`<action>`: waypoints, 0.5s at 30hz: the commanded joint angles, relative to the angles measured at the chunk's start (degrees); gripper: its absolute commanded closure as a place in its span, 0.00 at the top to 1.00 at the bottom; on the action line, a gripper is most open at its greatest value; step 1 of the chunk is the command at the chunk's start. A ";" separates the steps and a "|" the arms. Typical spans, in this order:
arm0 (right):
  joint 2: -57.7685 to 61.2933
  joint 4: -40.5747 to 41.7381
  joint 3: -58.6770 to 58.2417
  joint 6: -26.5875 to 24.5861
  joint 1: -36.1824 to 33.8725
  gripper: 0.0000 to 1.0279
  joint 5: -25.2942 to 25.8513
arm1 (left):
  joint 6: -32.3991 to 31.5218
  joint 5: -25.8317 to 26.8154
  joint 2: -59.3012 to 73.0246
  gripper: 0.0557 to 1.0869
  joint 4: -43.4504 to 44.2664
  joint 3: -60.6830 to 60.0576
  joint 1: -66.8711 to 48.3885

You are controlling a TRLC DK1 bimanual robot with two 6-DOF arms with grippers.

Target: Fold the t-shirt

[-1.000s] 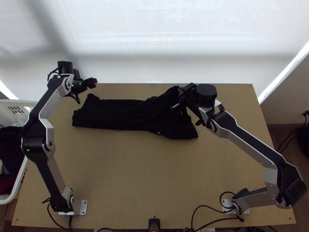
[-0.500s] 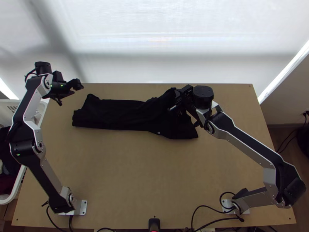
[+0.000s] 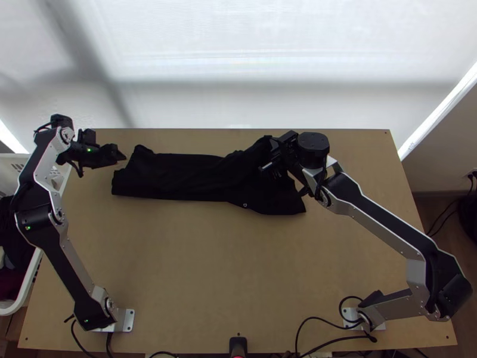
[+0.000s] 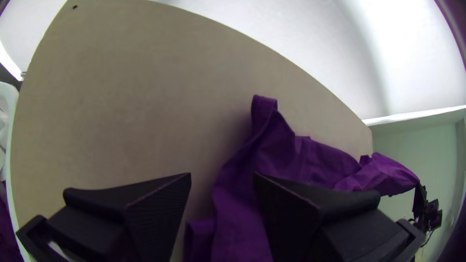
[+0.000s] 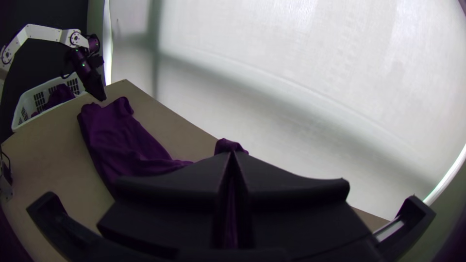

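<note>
Left end effector [image 3: 122, 157] wide, right end effector [image 3: 275, 145] tight on t-shirt [image 3: 185, 177], dark cloth [image 3: 10, 238] inside white basket [image 3: 12, 159]

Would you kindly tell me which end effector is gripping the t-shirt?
The right end effector: its fingers are shut on a raised part of the t-shirt, while the left end effector is open, its fingers apart.
</note>
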 commanded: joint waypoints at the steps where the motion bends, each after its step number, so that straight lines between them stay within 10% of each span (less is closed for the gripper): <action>1: -0.22 0.20 -1.22 1.08 0.35 0.03 0.46 | 3.57 1.72 2.02 0.62 -1.91 1.91 0.49; 15: -0.39 0.02 -1.39 2.05 0.43 0.03 0.64 | 4.09 1.63 4.48 0.62 -0.85 2.79 -0.91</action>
